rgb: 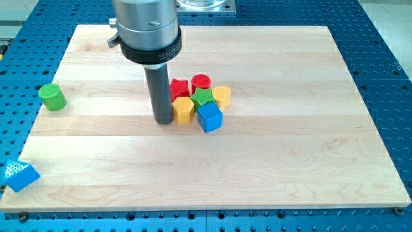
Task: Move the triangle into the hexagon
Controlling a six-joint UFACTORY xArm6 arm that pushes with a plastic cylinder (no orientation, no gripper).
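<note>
The blue triangle [21, 175] lies at the view's bottom left, right at the board's left edge, far from everything else. The yellow hexagon [183, 110] sits near the board's middle, in a tight cluster of blocks. My tip [163, 122] rests on the board just left of the yellow hexagon, touching it or nearly so. The rod and its grey housing hide part of the board behind them.
Packed around the hexagon are a red block [179, 87], a red cylinder [201, 82], a green block [203, 98], a second yellow block [222, 96] and a blue cube [209, 118]. A green cylinder [51, 96] stands alone at the wooden board's [290, 148] left edge.
</note>
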